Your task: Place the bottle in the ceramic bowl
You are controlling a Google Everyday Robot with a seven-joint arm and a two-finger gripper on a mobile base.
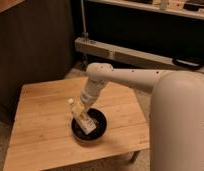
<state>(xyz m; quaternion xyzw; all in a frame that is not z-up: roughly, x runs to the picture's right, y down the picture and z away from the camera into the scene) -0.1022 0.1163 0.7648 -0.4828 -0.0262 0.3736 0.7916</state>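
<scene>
- Warm indoor light falls from above onto the wooden table (40,125), the brightest surface in view.
- The back wall (145,30) is dim, nearly black.
- The gripper (85,119), low over the black bowl (102,132), is lit.
- Faint glints show on the bowl's glossy inside.
- A soft shadow lies on the table at the bowl's near side.
</scene>
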